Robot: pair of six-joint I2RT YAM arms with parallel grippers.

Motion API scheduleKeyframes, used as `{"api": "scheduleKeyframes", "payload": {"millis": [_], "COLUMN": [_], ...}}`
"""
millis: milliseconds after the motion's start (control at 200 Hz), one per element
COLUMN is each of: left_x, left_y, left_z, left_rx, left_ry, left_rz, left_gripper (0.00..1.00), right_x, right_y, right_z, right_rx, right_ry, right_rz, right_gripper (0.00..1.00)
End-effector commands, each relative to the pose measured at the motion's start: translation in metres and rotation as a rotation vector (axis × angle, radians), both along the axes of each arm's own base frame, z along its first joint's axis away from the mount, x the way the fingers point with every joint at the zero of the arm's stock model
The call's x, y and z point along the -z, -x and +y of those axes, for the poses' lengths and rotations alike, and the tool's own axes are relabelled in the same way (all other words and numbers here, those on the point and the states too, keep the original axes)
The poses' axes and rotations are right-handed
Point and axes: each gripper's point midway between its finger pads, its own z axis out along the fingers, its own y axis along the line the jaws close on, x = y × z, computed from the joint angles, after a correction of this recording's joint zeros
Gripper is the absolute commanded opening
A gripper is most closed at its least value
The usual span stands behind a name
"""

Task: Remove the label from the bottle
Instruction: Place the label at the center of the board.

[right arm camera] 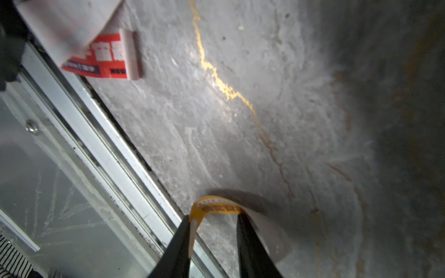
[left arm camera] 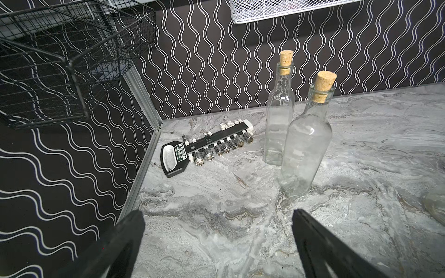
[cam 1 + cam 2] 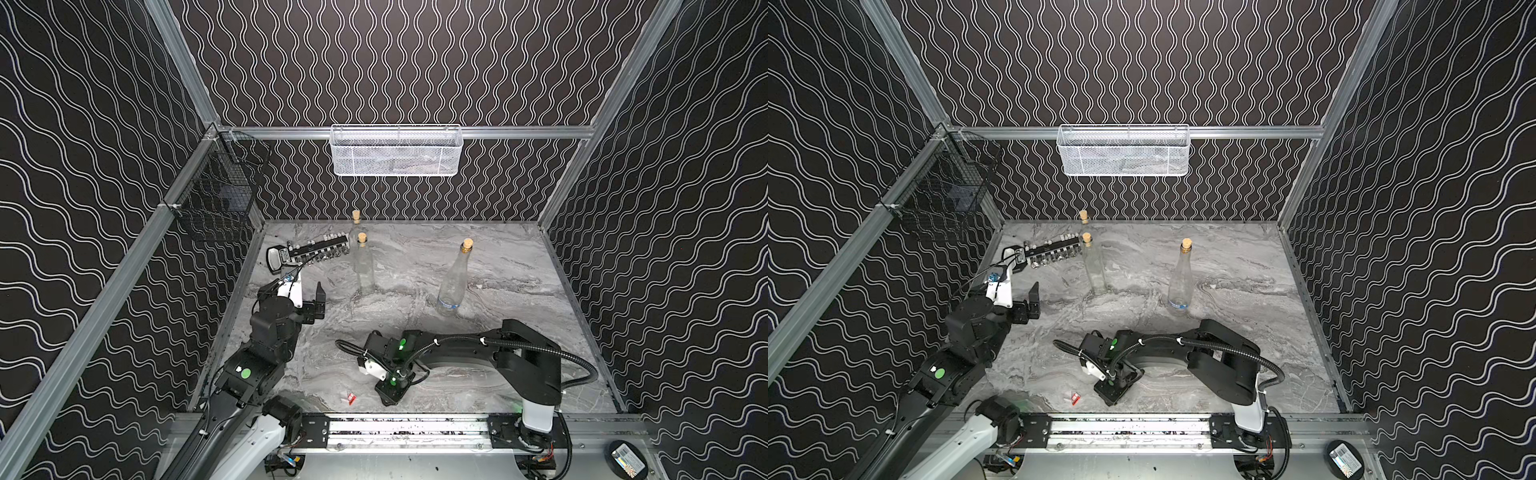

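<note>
Yellow curled paper label (image 1: 216,207), lower centre, is draped across the narrowly parted right gripper (image 1: 213,216), seemingly for discarding; left gripper (image 2: 216,213) is spread wide, empty.

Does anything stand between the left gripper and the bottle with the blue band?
Nothing squarely. Bare table lies between the left gripper and the bottle with the blue band, but the nearer unlabelled bottle stands just behind that path.

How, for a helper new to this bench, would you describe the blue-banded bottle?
Below the white basket on the back wall lies the marble table. The bottle stands alone, apart from the two bottles beside the socket rail. Only it tapers to a long neck and has a blue band near its base.
</note>
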Motion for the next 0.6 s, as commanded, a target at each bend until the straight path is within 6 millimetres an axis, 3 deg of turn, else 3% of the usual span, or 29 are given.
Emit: {"api": "scheduleKeyframes", "payload": {"millis": [0, 195, 220, 370, 596], "left_x": [-0.005, -0.005, -0.005, -0.005, -0.004], "left_y": [-0.001, 0.0, 0.0, -0.001, -0.001], "left_z": [-0.001, 0.0, 0.0, -0.001, -0.002], "left_rx": [0.003, 0.002, 0.0, 0.005, 0.01], "left_ry": [0.013, 0.012, 0.011, 0.012, 0.011], "left_rz": [-0.018, -0.019, -0.019, -0.017, -0.01], "left_gripper": [0.99, 0.99, 0.99, 0.99, 0.99], "right_x": [0.012, 0.006, -0.004, -0.02, -0.02], "right_y": [-0.005, -0.024, -0.027, -0.04, -0.054], "right_z": [-0.006, -0.023, -0.023, -0.039, -0.066], "right_rx": [0.007, 0.035, 0.041, 0.079, 0.097], "right_ry": [0.042, 0.099, 0.079, 0.103, 0.219], "right_rz": [-0.033, -0.152, -0.175, -0.258, -0.337], "right_gripper": [0.34, 0.33, 0.32, 0.3, 0.3]}}
